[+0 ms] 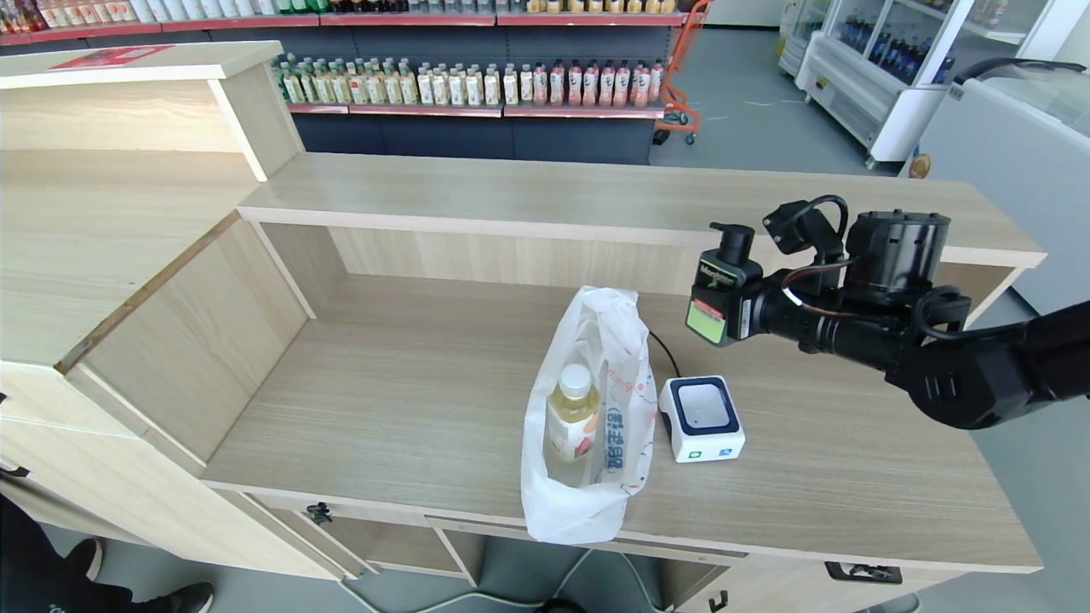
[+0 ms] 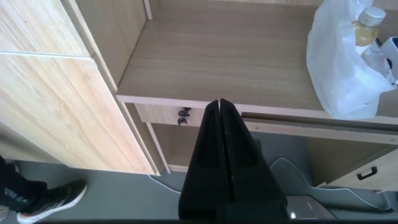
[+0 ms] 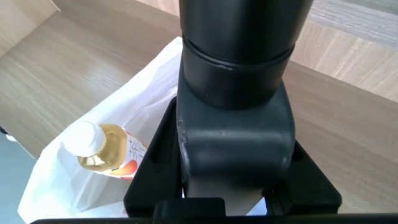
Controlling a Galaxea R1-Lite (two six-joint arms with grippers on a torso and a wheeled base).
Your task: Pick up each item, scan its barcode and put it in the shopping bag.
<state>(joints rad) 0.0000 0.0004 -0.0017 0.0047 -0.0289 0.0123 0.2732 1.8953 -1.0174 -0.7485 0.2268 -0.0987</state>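
One item in hand: a dark pump bottle (image 1: 722, 289) with a green and red label, upright, pump head on top.
Right claw (image 1: 748, 308): closed around the pump bottle from its right side. In the wrist view the bottle (image 3: 233, 124) sits between the two dark fingers.
Where it hangs: in the air over the bench (image 1: 409, 400), above the scanner (image 1: 701, 417) and slightly to its far right, and to the right of the shopping bag (image 1: 562, 502).
Left claw (image 2: 219, 143): fingers pressed flat together with nothing between them. It is high, off the near edge of the bench and left of the bag.
Bag: white plastic, standing just left of the scanner and touching it or nearly so. Its bottom sags over the near edge. A drink bottle (image 1: 572, 413) with a white cap stands inside.
Step, as I judge it: scan first, then bag.
Risk, scan: I cannot see a barcode. If it is on a side turned away from the upward-facing window, the scan will miss and I will have to roll the wrist.
Risk, bagging: the mouth is slack and narrow and the drink bottle takes up much of it. The pump head or a finger could catch the rim and drag the bag.
Risk, tipping: with the bag overhanging the edge, a push toward me could send it off the bench.
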